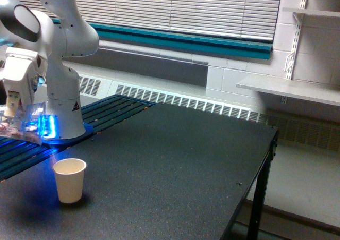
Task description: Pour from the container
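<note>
Clear container point(21, 124) tipped on its side at the exterior view's far left, pinkish pieces along its lower wall, clamped in the gripper point(13, 110). Held above and left of the paper cup point(69, 180), apart from it. Cup upright on the black table point(175, 160), near the lit arm base point(64, 124).

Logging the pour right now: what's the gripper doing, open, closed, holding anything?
Gripper: closed on the clear plastic cup, held tilted near the exterior view's left edge, above and left of the paper cup.
</note>
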{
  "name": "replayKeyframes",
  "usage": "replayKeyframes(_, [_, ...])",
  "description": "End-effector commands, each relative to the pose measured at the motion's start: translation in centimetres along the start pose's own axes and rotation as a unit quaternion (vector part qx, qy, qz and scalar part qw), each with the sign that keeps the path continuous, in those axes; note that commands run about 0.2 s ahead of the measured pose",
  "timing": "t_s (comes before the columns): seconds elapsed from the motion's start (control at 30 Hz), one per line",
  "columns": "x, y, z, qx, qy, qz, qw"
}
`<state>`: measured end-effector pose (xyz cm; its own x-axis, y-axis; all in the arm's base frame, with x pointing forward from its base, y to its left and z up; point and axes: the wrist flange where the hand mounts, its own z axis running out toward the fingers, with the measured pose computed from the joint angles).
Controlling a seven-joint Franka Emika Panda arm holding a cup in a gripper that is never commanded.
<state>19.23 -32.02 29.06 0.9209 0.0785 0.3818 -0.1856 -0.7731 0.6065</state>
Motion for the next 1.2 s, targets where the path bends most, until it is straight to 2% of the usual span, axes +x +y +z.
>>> replayKeyframes(0.03, [0.3, -0.1, -0.3, -0.009, 0.007, -0.070, 0.9975])
replayKeyframes(0.5, [-0.9, 0.0, -0.7, -0.019, -0.006, -0.090, 0.9957])
replayKeyframes(0.83, [-0.5, -0.2, -0.9, -0.022, -0.007, -0.089, 0.9957])
replayKeyframes(1.2, [-0.4, -2.0, -1.0, -0.011, -0.009, -0.070, 0.9974])
